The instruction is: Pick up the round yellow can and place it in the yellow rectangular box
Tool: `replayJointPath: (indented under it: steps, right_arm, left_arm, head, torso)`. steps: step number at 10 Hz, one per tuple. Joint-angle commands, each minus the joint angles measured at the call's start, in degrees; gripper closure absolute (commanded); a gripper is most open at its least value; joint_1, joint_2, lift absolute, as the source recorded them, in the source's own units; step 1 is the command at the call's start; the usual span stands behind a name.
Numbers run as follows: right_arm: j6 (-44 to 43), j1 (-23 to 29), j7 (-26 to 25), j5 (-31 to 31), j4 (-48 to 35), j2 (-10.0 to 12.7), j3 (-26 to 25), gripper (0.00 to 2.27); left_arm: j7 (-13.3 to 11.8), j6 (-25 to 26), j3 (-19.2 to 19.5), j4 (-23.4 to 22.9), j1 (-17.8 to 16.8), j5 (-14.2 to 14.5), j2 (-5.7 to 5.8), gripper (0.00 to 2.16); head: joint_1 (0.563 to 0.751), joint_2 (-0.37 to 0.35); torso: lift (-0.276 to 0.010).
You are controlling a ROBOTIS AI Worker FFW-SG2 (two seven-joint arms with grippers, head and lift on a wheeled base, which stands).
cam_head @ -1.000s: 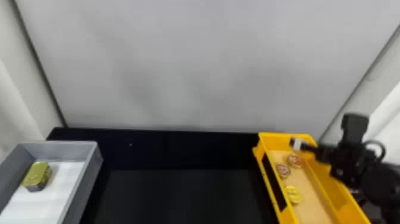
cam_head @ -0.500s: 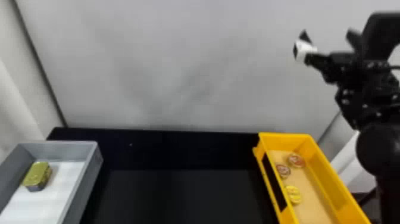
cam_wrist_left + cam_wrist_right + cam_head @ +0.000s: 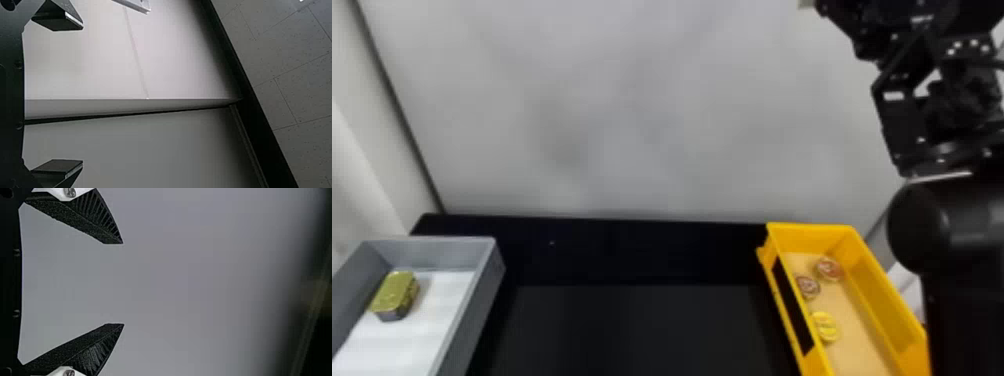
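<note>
While the right arm is up high, the round yellow can [image 3: 825, 327] is sitting in the yellow rectangular box [image 3: 889, 302], so that one's in its spot. It's on the tan floor of the box, close to the long left wall, the one with the dark panel [image 3: 794, 312] on it. Two reddish round tins share the box, both farther toward its far end: one tin [image 3: 807, 287] near that same left wall, the other tin [image 3: 829, 269] a bit farther back and more to the right. Those two are pretty close together, and the can is nearer the front than either.

The box runs along the right edge of the black desk [image 3: 632, 250], with its far end by the far right corner. Over at the left edge there's a grey tray [image 3: 437, 252] with a white bottom, and a gold-lidded tin [image 3: 394, 295] with darker sides is parked in it, near the tray's left wall.

The right gripper [image 3: 877, 25] is way up above the box, in front of the pale backdrop [image 3: 632, 100], and its wrist view has the jaws spread wide. Left gripper [image 3: 83, 94] has its jaws well apart too, in front of pale panels [image 3: 129, 149].
</note>
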Motion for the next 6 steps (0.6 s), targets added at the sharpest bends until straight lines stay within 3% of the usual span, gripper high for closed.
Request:
replayJointPath:
  steps: [1,6]
  right_arm:
    - [-2.75,-1.19,0.84,4.13,-1.04,2.94,1.11,0.0]
    - [-3.19,-1.19,0.32,4.39,-2.01,3.73,1.19,0.0]
  left_arm:
    - [-0.03,-0.06,-0.03,0.07,-0.01,-0.18,0.01,0.06]
    - [0.05,-0.14,-0.03,0.07,-0.1,-0.18,0.09,0.06]
  head:
    - [0.655,-0.164]
    - [0.655,-0.164]
  torso:
    - [-0.009]
    - [-0.009]
